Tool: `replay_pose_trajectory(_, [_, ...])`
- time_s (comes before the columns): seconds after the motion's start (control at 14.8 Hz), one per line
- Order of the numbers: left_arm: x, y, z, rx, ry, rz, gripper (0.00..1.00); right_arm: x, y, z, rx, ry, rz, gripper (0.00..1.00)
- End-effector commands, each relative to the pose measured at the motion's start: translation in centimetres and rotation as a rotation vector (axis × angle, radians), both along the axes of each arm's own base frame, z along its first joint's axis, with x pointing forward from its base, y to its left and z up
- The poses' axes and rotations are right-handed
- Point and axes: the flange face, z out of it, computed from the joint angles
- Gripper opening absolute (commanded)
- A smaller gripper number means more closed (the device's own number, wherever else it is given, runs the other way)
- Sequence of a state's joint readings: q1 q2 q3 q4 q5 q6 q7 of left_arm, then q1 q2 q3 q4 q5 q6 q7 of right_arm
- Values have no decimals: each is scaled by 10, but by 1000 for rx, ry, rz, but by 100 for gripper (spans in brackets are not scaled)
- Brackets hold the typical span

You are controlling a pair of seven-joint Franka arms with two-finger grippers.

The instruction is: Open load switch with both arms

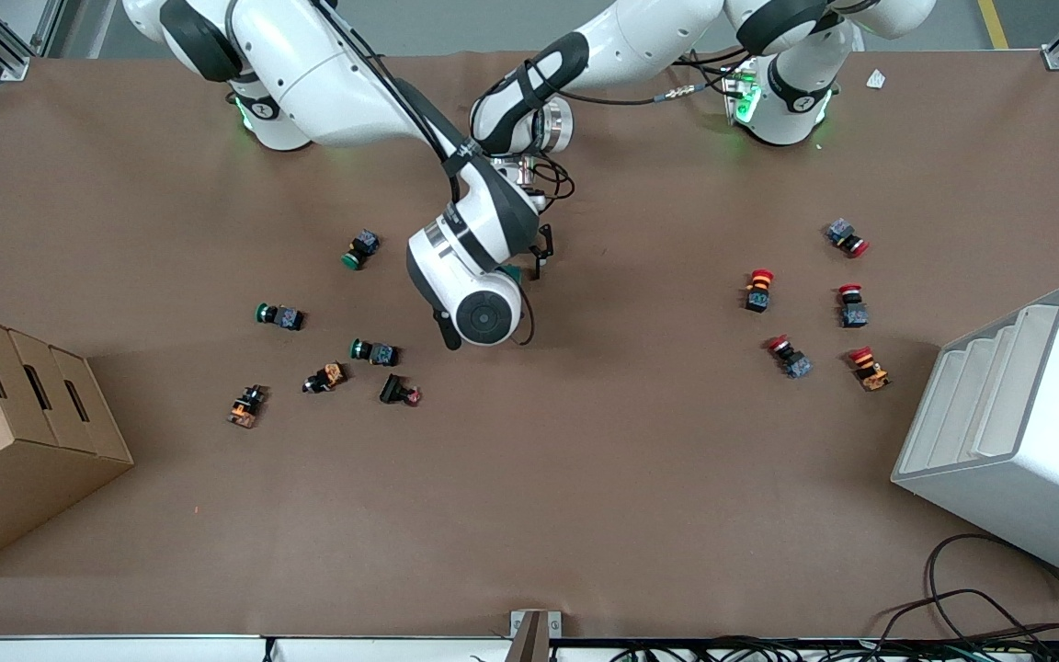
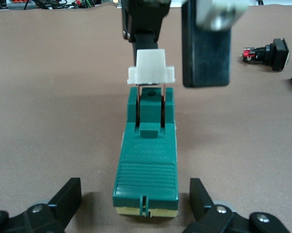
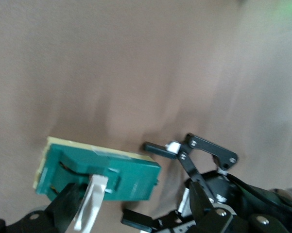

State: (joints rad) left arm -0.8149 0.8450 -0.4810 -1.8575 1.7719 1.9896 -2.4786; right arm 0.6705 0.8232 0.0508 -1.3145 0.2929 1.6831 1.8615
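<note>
The load switch (image 2: 148, 160) is a dark-green block lying flat on the brown table near the middle. Its white lever (image 2: 152, 69) stands raised at one end. My left gripper (image 2: 136, 206) is open and straddles the end away from the lever, with its fingers (image 2: 63, 201) clear of the block's sides. My right gripper (image 3: 133, 194) is open over the lever end, with its fingers well above the switch. In the front view the right arm's wrist (image 1: 474, 276) covers most of the switch (image 1: 513, 272), and the left gripper (image 1: 540, 253) shows beside it.
Green-capped push-buttons (image 1: 359, 248) (image 1: 279, 315) and other small parts lie toward the right arm's end, red-capped push-buttons (image 1: 757, 290) (image 1: 851, 305) toward the left arm's end. A cardboard box (image 1: 15, 432) and a white bin (image 1: 1017, 432) stand at the table's ends.
</note>
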Motion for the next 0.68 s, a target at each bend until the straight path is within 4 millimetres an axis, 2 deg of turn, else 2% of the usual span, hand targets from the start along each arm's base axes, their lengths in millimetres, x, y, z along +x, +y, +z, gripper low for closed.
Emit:
replay_pose_trajectory(0.0, [-6,-4,-8,-6,-15,-10,99,-7,6,18,27,53,-7,100])
replay_pose_trajectory(0.2, [-6,-4,-8,-6,-15,-10,99,-10,6,18,27,65,8,100])
replay_pose_trajectory(0.61, [-4,-1,-13,6,-14,-8,99,-26,4,-9,0,92,54,100])
